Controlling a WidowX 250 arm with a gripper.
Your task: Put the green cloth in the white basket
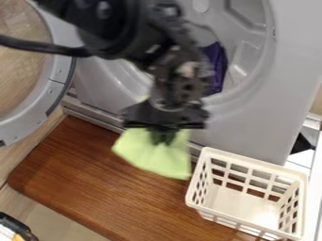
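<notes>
Lime-green cloth (141, 153) hangs pinched in my hand (164, 136). Low beside me stands the white slotted basket (252, 163).

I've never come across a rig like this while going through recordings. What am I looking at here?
There is one picture, taken by a fixed camera looking down at a slant. The black machine coming in from the top is a robot arm. At its lower end is a gripper, its jaws closed on a light green cloth that hangs below them. To the right of the cloth is a white, open-topped basket with slotted sides, where the cloth is meant to go. Underneath is a brown wooden board. Behind stands what looks like a front-loading washer, its round door open and something purple inside.
</notes>
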